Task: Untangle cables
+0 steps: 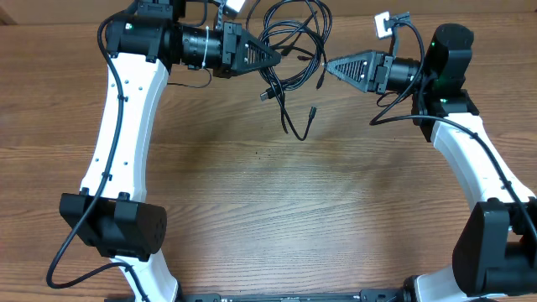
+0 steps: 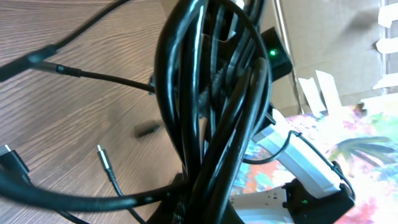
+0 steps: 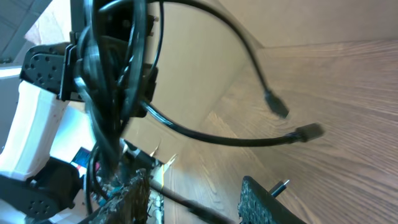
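Note:
The cables (image 1: 294, 40) hang as a looped black bundle above the far middle of the table, with plug ends (image 1: 311, 112) dangling below. My left gripper (image 1: 273, 59) is shut on the bundle's left side. In the left wrist view the thick loops (image 2: 205, 112) fill the frame and hide the jaws; a silver-tipped end (image 2: 101, 155) hangs free. My right gripper (image 1: 329, 67) points at the bundle from the right, just short of it. Its fingers (image 3: 134, 199) stand open, with one thin strand (image 3: 193, 210) crossing the gap ungripped. The bundle (image 3: 106, 81) and two plugs (image 3: 309, 132) show ahead.
Wooden table (image 1: 294, 210) below. A cardboard wall (image 3: 205, 68) runs along the back edge. A white tag (image 1: 384, 23) sits by the right arm's wrist. My right arm (image 2: 298, 162) shows behind the bundle, with a colourful sheet (image 2: 373, 149) beyond. Arm bases (image 1: 113, 226) stand at the front corners.

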Controlling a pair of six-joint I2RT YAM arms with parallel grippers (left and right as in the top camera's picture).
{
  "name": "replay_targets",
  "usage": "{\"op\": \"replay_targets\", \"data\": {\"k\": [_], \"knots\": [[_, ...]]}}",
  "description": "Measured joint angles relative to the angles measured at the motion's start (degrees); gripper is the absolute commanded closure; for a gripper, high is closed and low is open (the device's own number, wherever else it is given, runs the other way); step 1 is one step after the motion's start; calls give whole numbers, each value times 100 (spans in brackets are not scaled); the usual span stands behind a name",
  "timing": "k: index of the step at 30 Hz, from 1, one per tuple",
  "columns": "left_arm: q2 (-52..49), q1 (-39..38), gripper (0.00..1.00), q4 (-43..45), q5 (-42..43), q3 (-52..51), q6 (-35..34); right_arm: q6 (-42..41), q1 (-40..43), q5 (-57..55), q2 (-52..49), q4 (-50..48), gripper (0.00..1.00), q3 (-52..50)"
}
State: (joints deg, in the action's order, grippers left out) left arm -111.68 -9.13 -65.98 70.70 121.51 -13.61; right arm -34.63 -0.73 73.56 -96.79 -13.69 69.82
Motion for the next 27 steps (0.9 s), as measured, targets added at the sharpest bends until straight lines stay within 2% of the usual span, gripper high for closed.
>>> {"op": "replay_targets", "data": {"k": [9, 16, 27], "knots": [[0, 11, 96, 2, 249, 0, 0, 101, 2, -87, 0, 44, 54, 0], [0, -37, 96, 155, -560, 0, -153, 103, -35, 304, 0, 46, 55, 0], [0, -254, 96, 289, -981, 0, -326, 122, -81, 555, 0, 39, 55, 0]]}}
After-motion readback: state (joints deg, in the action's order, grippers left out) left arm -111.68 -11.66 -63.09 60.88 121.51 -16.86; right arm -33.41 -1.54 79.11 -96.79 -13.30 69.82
